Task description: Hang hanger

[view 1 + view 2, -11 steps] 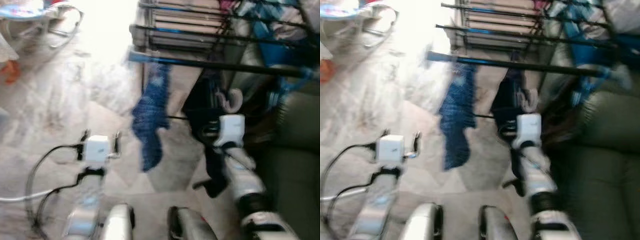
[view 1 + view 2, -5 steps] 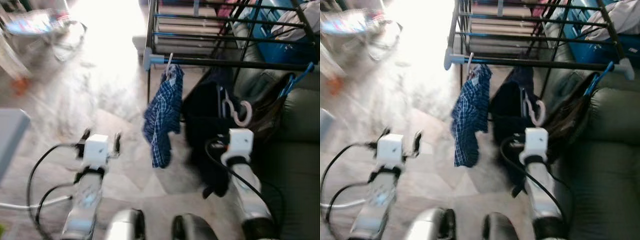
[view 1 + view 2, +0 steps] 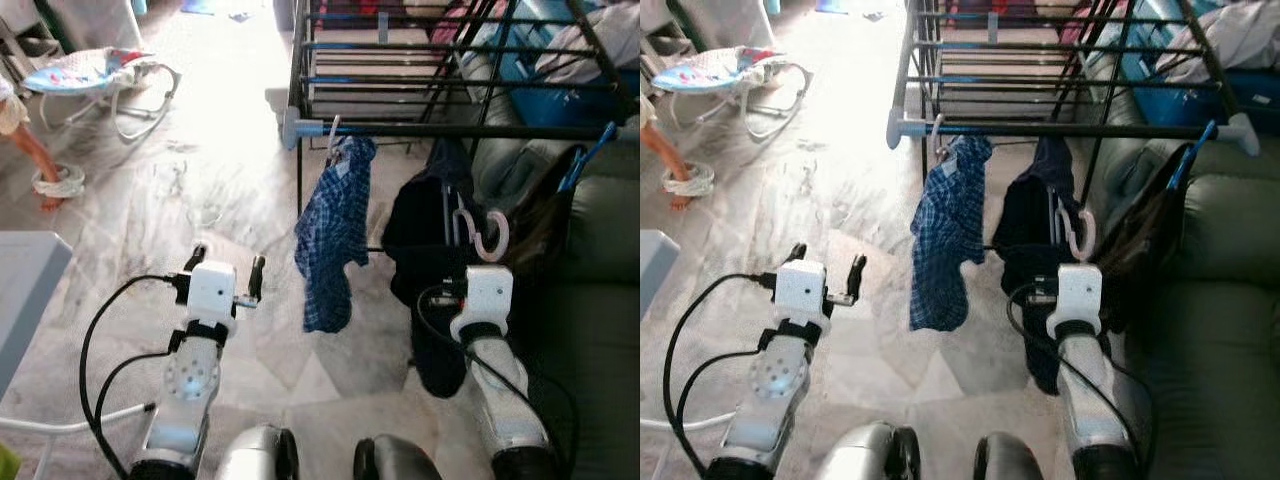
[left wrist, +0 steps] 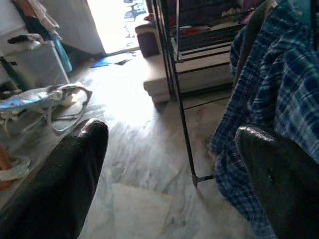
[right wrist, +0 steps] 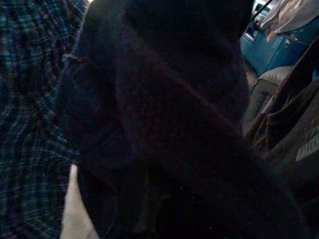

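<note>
Hanger (image 3: 482,228) with dark garment (image 3: 425,250) at right end effector (image 3: 478,250), grip unclear; left end effector (image 3: 228,270) wide, empty

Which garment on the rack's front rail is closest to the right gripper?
The dark navy garment, hanging right beside the pink hanger hook above the right gripper. The blue plaid shirt hangs further toward the robot's left.

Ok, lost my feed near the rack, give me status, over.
Left gripper open, idle over floor. Right gripper holds pink hanger with dark garment, below rack rail. Plaid shirt already hung alongside.
</note>
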Robot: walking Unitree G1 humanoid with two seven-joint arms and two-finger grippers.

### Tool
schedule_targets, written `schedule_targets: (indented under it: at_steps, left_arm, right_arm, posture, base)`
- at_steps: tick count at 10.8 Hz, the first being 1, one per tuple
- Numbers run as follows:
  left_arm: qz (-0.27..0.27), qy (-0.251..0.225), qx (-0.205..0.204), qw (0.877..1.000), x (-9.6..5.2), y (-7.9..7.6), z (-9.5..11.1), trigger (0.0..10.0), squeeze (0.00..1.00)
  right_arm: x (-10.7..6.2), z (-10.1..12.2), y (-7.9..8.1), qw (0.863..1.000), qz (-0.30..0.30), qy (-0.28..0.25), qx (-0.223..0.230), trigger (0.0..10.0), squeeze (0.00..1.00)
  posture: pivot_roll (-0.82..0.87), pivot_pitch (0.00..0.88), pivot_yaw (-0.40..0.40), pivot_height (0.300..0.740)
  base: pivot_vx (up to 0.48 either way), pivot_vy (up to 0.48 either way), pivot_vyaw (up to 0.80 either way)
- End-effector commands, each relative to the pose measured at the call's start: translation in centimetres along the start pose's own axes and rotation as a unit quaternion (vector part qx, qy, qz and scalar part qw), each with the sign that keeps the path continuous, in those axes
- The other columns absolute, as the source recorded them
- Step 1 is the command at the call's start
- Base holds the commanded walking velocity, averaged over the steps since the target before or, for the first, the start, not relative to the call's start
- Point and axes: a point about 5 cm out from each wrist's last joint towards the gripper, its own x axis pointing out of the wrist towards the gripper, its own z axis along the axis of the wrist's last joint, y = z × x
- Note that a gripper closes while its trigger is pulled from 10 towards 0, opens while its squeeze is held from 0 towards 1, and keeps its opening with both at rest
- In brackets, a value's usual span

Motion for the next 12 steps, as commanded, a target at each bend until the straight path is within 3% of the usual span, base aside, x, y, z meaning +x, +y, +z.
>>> schedule_targets:
  at_steps: [1,6,8,10,12]
  left_arm:
    - [0.001,0.0,-0.005,1.0,0.2,-0.1,-0.1,10.0,0.0]
    - [0.001,-0.005,-0.009,1.0,0.4,-0.3,0.0,10.0,0.0]
    - [0.006,-0.004,-0.01,1.0,0.4,-0.3,0.0,10.0,0.0]
    - [0.011,0.0,-0.012,1.0,0.2,-0.3,-0.1,10.0,0.0]
    - [0.014,0.004,-0.012,1.0,0.0,-0.4,-0.2,10.0,0.0]
  right_arm:
    - [1.5,3.0,-0.2,0.998,-0.003,-0.064,-0.004,10.0,0.0]
    - [5.4,6.7,-2.6,0.997,-0.029,-0.073,0.003,10.0,0.0]
    - [7.0,8.0,-3.0,0.997,-0.028,-0.066,0.008,10.0,0.0]
    - [8.4,8.6,-2.9,0.999,-0.012,-0.03,-0.001,10.0,0.0]
    - [9.2,7.6,-1.1,0.999,0.023,0.044,-0.005,10.0,0.0]
  posture:
    - [-0.02,0.062,0.006,0.74]
    - [-0.02,0.066,0.003,0.74]
    - [-0.02,0.072,0.001,0.74]
    - [-0.01,0.076,-0.01,0.74]
    - [0.0,0.081,-0.017,0.74]
  base:
    - [0.274,0.0,0.0]
    - [0.288,0.0,0.0]
    - [0.0,0.0,0.0]
    - [0.0,0.0,0.0]
    - [0.0,0.0,0.0]
